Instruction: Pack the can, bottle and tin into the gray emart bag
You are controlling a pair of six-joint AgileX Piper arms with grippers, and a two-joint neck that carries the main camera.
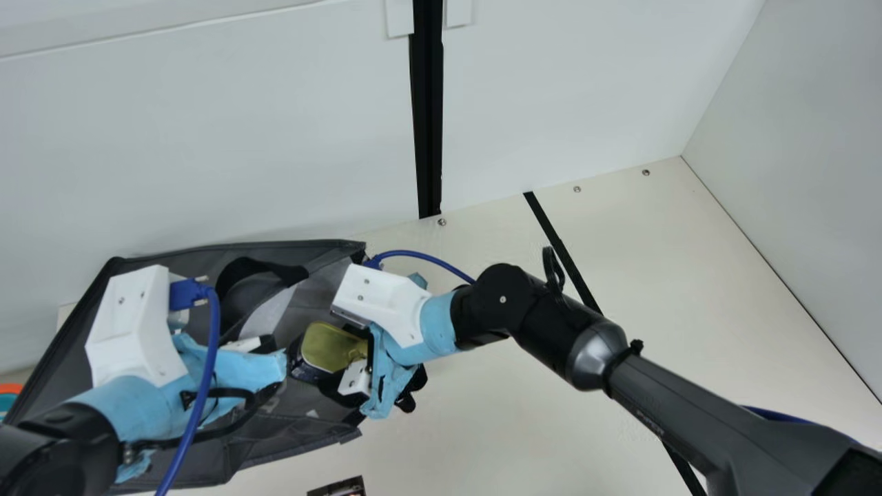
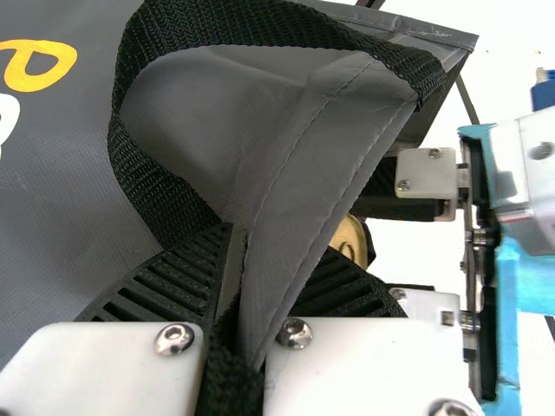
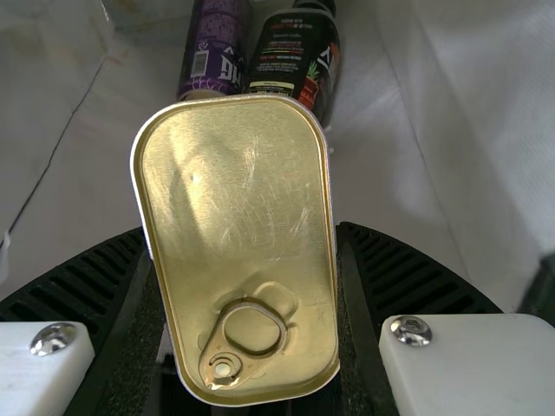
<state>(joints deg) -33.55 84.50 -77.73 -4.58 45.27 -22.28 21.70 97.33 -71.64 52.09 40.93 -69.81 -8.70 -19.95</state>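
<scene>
In the main view, my left arm comes in from the lower left edge, its wrist over the gray emart bag (image 1: 200,468) and its tool (image 1: 265,344) directed toward the right. That tool is closed on a fold of the bag's gray rim, with black strap webbing beside the fold.

My right arm slants in from the lower right corner, up and leftward across the cream tabletop (image 1: 524,413), then bends at a black joint, so that its tool (image 1: 334,357) faces left at the bag's opening. This tool grips the tin (image 3: 234,199) by its sides, one ribbed finger along each, with the tin's gold lid and pull ring facing the wrist camera.

In the left wrist view, the bag's outer wall carries large printed characters, one yellow and part of a white one. In the right wrist view, the can (image 3: 212,43) lies inside the bag beyond the tin; it is purple, with bold pale lettering and a barcode. Just beside it, also inside, is the bottle (image 3: 295,52), its dark label showing small white and red lines and a fruit picture with green leaves.
</scene>
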